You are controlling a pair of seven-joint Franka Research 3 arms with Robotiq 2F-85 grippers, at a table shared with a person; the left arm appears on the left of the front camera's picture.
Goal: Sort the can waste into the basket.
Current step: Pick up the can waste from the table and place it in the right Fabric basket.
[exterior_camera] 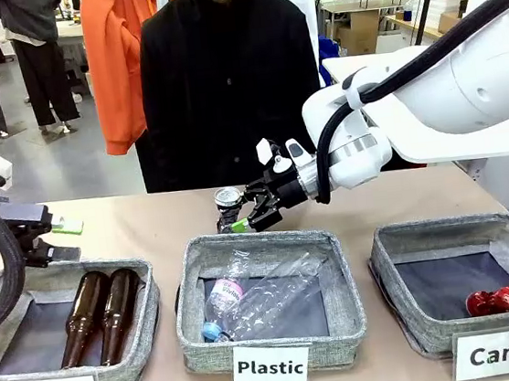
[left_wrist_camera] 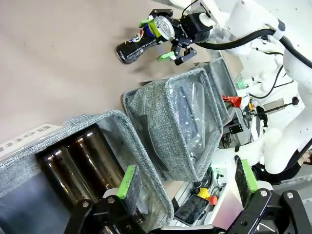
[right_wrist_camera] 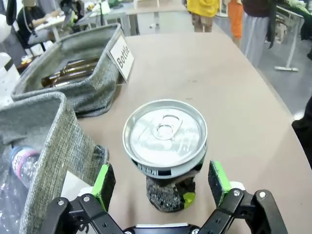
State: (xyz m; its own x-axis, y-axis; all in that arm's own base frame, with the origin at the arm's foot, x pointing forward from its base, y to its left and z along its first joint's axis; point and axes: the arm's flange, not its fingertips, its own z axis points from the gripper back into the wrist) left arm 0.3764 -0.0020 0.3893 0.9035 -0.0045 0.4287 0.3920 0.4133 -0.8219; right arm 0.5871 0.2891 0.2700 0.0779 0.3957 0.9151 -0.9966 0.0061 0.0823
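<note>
A black crushed can (exterior_camera: 229,200) with a silver top stands upright on the table just behind the Plastic basket. My right gripper (exterior_camera: 247,217) is open around it, and in the right wrist view the can (right_wrist_camera: 165,136) sits between the green pads (right_wrist_camera: 104,179) with a gap on each side. The left wrist view shows the same can (left_wrist_camera: 139,43) inside the right gripper (left_wrist_camera: 167,40). A red crushed can (exterior_camera: 499,301) lies in the front right corner of the grey basket (exterior_camera: 425,237) marked "Can". My left gripper (exterior_camera: 63,241) hangs open and empty over the Bottle basket (left_wrist_camera: 187,181).
The Bottle basket (exterior_camera: 26,283) at the left holds two brown glass bottles (exterior_camera: 103,313). Clear plastic bottles (exterior_camera: 267,299) lie in the middle Plastic basket (exterior_camera: 251,241). A person in black (exterior_camera: 224,84) stands at the far edge. Bare table lies behind the baskets.
</note>
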